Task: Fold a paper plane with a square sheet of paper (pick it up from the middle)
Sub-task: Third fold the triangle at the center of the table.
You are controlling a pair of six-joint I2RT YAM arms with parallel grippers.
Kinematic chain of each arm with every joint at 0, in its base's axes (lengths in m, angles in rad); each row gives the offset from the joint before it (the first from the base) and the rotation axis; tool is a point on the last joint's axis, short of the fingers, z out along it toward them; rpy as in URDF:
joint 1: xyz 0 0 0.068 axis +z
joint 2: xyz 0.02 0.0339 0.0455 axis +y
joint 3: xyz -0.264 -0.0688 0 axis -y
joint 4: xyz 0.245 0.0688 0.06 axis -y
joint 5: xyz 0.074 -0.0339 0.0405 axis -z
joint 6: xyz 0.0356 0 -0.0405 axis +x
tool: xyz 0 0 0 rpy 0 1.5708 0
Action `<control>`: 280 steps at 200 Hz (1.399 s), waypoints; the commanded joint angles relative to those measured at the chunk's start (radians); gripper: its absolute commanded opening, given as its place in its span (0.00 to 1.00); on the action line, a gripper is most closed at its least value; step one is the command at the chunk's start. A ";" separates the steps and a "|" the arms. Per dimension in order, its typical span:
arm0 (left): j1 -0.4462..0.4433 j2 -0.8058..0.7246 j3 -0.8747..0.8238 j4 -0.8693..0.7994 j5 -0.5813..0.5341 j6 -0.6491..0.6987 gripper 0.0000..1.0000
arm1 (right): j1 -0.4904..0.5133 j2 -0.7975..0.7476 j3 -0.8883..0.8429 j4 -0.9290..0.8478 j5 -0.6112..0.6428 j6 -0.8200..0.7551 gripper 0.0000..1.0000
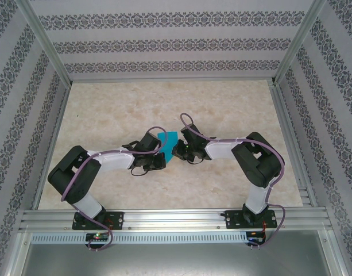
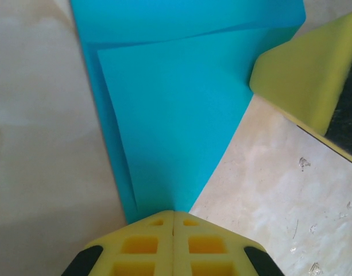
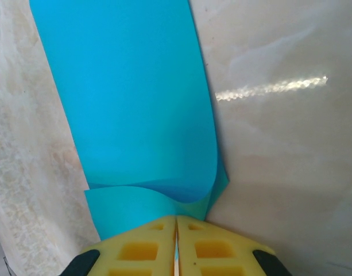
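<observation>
Two grippers meet near the middle of the top view, with the sheet of paper (image 1: 167,140) between them, bright cyan on the pale marbled table (image 1: 233,109). The left gripper (image 1: 157,152) lies at the paper's left side and the right gripper (image 1: 179,150) at its right, both arms bent inward from the bottom of the frame.

In the left wrist view we see the left gripper (image 2: 173,216) at bottom centre, its yellow pads pressed together with the narrow end of the paper (image 2: 176,115) pinched between them. The paper widens toward the top of the frame. One layer lies folded over another, with an edge running across near the top and a crease down the left side. At the upper right, a yellow finger (image 2: 302,75) of the right gripper sits at the paper's right edge.

In the right wrist view the right gripper (image 3: 176,221) is also clamped on the paper (image 3: 124,103) at bottom centre. Just above the pads the sheet curls up off the table, then runs flat toward the upper left.
</observation>
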 commanded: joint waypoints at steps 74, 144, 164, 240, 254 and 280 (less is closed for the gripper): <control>-0.011 0.032 -0.009 -0.078 -0.072 -0.026 0.00 | 0.058 -0.010 0.064 -0.001 -0.077 -0.143 0.07; -0.012 0.012 -0.037 -0.046 -0.069 -0.059 0.00 | 0.067 0.058 0.073 -0.020 -0.073 -0.092 0.04; -0.012 0.010 -0.043 -0.045 -0.068 -0.063 0.00 | 0.058 0.071 0.075 -0.033 -0.062 -0.095 0.04; -0.011 0.017 -0.068 -0.087 -0.060 -0.068 0.00 | -0.104 0.110 0.101 -0.106 0.008 -0.207 0.04; -0.012 0.019 -0.070 -0.083 -0.058 -0.068 0.00 | -0.136 0.102 0.109 -0.110 0.019 -0.227 0.04; -0.012 0.025 -0.061 -0.080 -0.053 -0.064 0.00 | -0.148 0.037 0.122 -0.093 0.011 -0.260 0.04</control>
